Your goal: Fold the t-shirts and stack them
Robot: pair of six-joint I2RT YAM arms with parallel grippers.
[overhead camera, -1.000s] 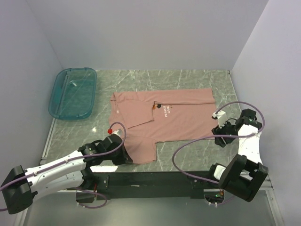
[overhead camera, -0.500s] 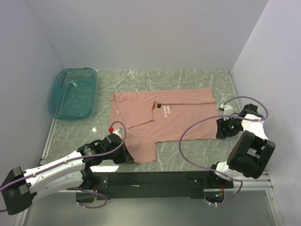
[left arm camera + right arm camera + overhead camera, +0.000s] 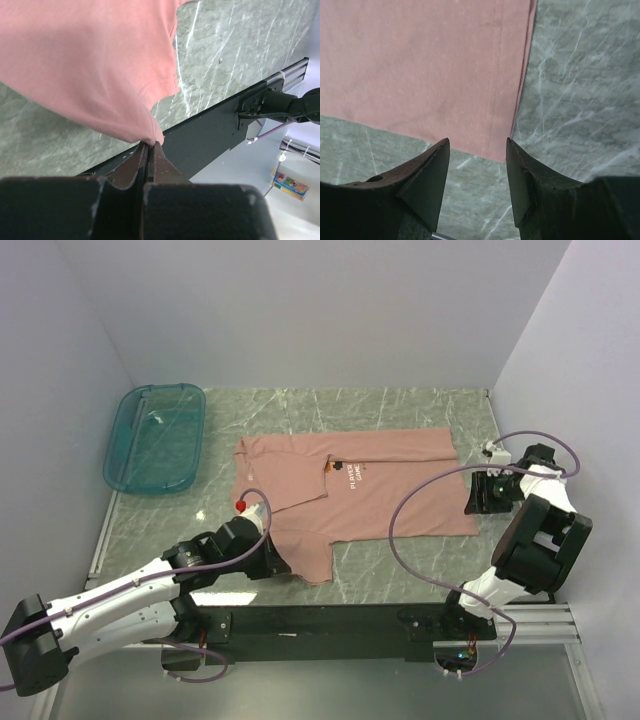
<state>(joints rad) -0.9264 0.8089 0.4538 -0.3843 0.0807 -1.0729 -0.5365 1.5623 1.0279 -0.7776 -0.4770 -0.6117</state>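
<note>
My left jaws were pinched shut on the 7 o'clock corner of the salmon-pink t-shirt (image 3: pixel 370 495), which otherwise lay flat on the desk (image 3: pixel 400 410). My right jaws hung half open, empty, over its 4 o'clock hem corner. I judged that closing off the edge would miss it.

Salmon-pink t-shirt (image 3: pixel 400 495) w/ white lettering; teal bin (image 3: pixel 155 445); grey marbled table (image 3: pixel 420 410).
</note>
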